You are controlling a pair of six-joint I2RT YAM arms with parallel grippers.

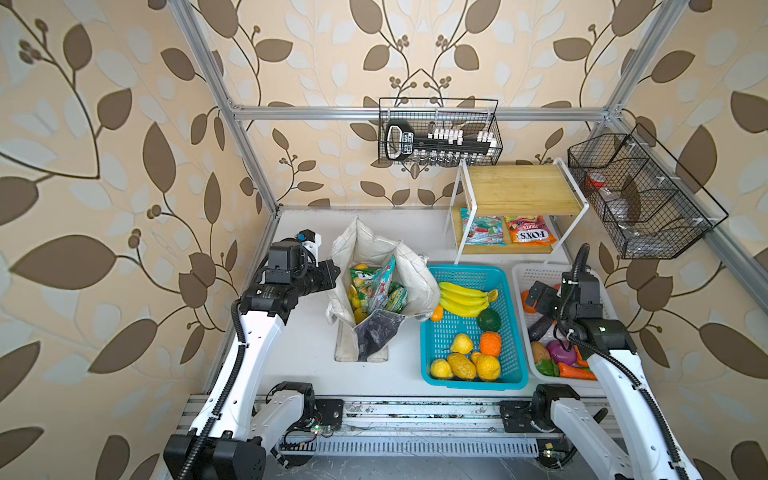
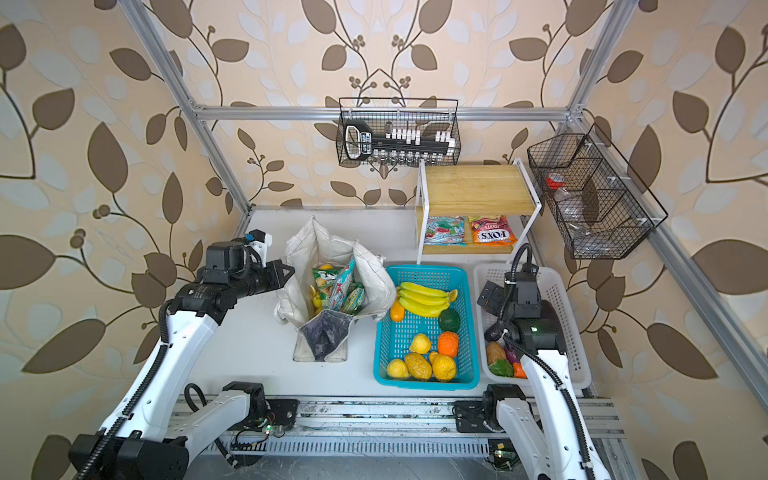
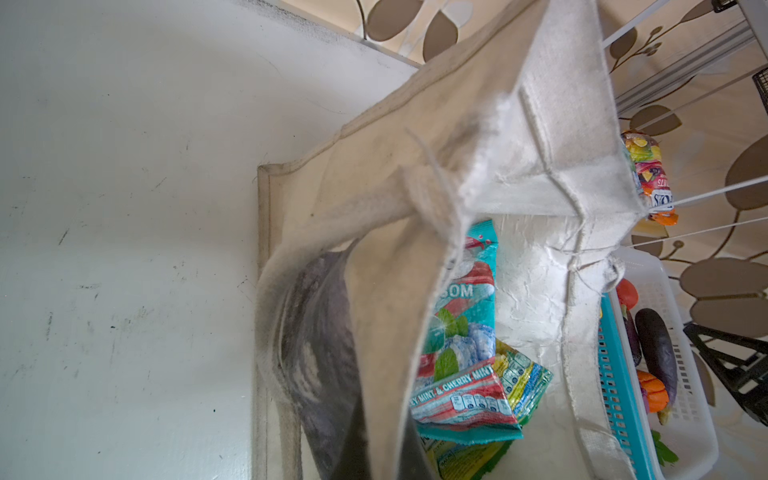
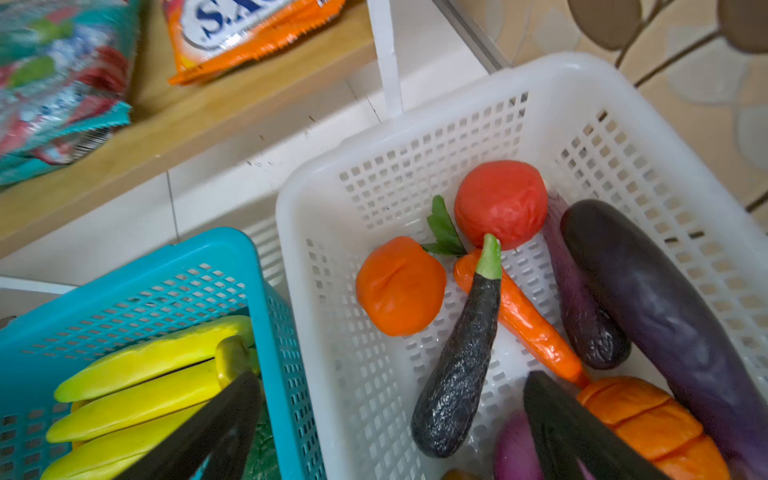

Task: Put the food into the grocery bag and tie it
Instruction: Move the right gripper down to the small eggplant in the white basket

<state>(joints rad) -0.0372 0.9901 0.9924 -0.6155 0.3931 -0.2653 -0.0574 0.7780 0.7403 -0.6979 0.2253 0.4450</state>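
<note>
Top view: bag (image 1: 415, 270) holds snack packets (image 1: 376, 286); blue basket (image 1: 465, 270) bananas (image 1: 461, 299), perhaps lemons (image 1: 461, 344).

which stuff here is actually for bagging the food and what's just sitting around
For the job: grocery bag, snack packets already in it, banana bunch, orange, carrot, shelf packets.

Just lying about: blue basket, white basket, wooden shelf, wire wall basket.

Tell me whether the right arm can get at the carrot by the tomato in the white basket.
Probably yes: the right pincer hangs open above the white basket, nothing covering it. A small dark eggplant crosses the carrot at its leafy end, but the rest lies bare.
</note>
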